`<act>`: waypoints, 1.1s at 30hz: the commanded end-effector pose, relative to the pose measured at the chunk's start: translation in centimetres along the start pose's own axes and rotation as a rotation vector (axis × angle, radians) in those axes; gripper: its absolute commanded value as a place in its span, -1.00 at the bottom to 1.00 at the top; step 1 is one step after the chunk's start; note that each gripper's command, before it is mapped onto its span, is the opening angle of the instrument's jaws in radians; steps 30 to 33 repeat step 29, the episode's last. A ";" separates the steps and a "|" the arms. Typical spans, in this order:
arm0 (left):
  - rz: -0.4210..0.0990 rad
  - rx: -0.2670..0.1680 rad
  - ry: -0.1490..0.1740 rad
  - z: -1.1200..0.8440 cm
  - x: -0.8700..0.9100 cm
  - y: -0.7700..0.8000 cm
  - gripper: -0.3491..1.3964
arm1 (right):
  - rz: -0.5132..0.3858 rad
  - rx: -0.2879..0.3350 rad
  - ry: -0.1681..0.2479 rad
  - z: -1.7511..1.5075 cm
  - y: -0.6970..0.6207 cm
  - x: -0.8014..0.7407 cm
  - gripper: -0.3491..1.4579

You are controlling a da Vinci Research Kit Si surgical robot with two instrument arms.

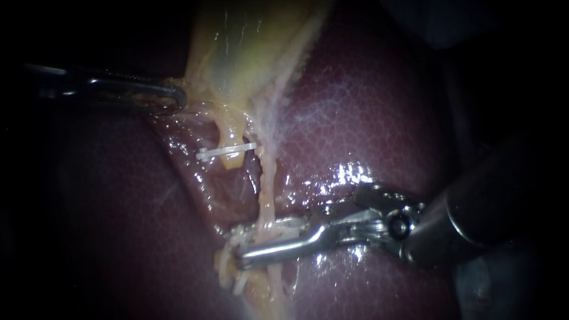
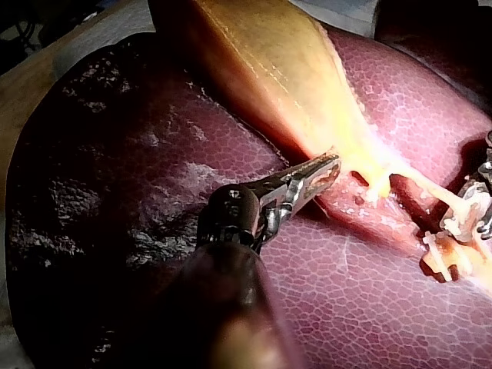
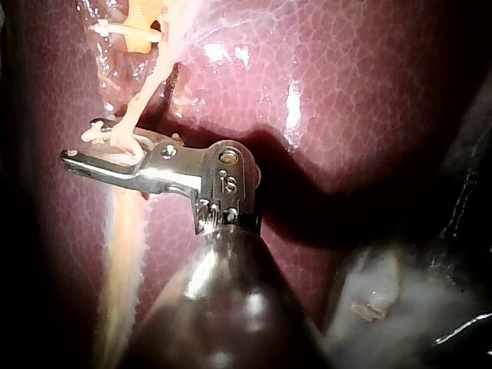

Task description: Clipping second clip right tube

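Straddling the right tube, clip not yet pressed home

At the tool of the right instrument (image 1: 237,246), the two jaws stand apart with a gap showing, one on each side of the right tube (image 1: 262,178), so the tool is released rather than clenched. The right wrist view shows the pale strand passing between the jaws and lying against one of them. White clip material sits close around the jaws, low on the tube. Which piece is seated and which is carried cannot be sorted out.

Up the strand from the tool, the tube runs toward the gallbladder (image 1: 237,47). Just beside it a shorter stump carries a white clip (image 1: 228,153) set across it. The liver (image 1: 367,106) lies wet and dark red under all of this. Well apart, the left instrument (image 1: 175,101) rests against the gallbladder's edge; whether it grips there cannot be told.

The step in hand appears to be placement: the tool is around the tube and the squeeze is yet to come. The next move calls for both jaw tips to reach past the far side of the tube, with the tool square across it and clear of the other clip material. Then comes a firm, steady closing that does not drag the strand sideways.
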 end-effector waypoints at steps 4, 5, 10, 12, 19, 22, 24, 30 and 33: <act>0.000 0.000 0.000 0.00 0.00 0.00 -1.00 | 0.001 0.000 -0.001 -0.01 -0.01 0.02 -0.74; 0.000 0.000 0.000 0.00 0.00 0.00 -1.00 | 0.002 0.000 -0.001 -0.01 -0.01 0.03 -0.85; 0.000 0.000 0.000 0.00 0.00 0.00 -1.00 | 0.002 0.001 -0.004 -0.03 0.01 0.04 -1.00; 0.000 0.000 0.000 0.00 0.00 0.00 -1.00 | 0.007 0.003 -0.009 -0.03 0.01 0.04 -1.00; 0.000 0.000 0.000 0.00 0.00 0.00 -1.00 | 0.007 0.014 -0.022 -0.03 0.01 0.03 -1.00; 0.000 0.000 0.000 0.00 0.00 0.00 -1.00 | 0.007 0.015 -0.024 -0.03 0.01 0.03 -1.00; 0.000 0.000 0.000 0.00 0.00 0.00 -1.00 | 0.007 0.015 -0.024 -0.03 0.01 0.03 -1.00; 0.000 0.000 0.000 0.00 0.00 0.00 -1.00 | 0.007 0.014 -0.024 -0.04 0.03 0.04 -1.00; 0.000 0.000 0.000 0.00 0.00 0.00 -1.00 | 0.007 0.014 -0.024 -0.04 0.03 0.04 -1.00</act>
